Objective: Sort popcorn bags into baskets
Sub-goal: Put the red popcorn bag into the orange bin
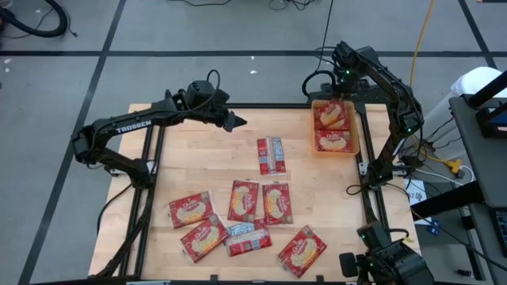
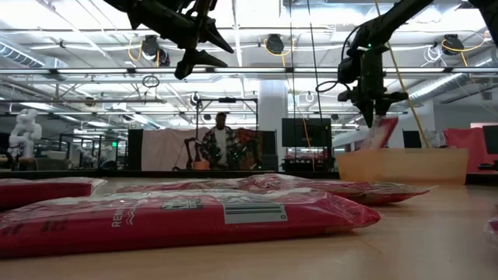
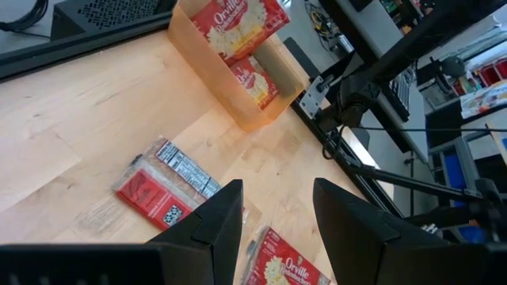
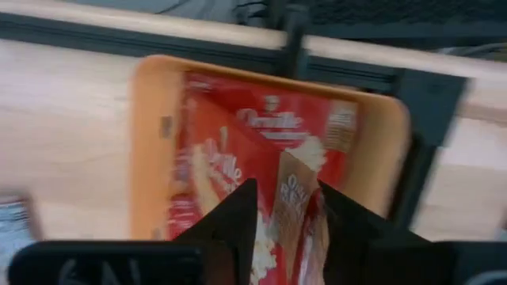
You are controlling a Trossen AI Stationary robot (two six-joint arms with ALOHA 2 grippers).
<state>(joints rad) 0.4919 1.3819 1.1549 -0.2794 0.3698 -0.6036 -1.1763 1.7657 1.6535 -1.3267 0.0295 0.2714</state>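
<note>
Now right gripper (image 4: 287,218) hovers over the basket (image 1: 356,131), fingers slightly parted around an upright bag (image 4: 297,210), apparently releasing it. Left gripper (image 1: 235,123) waits spread above the table (image 1: 182,158), empty; loose bags (image 1: 245,199) remain.

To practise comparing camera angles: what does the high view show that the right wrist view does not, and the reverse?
Of the two, only the high view shows the loose popcorn bags spread over the table and the left pincer raised above it. Of the two, only the right wrist view shows a bag standing on edge between the right pincer's fingers. Both show the orange basket with bags inside.
</note>
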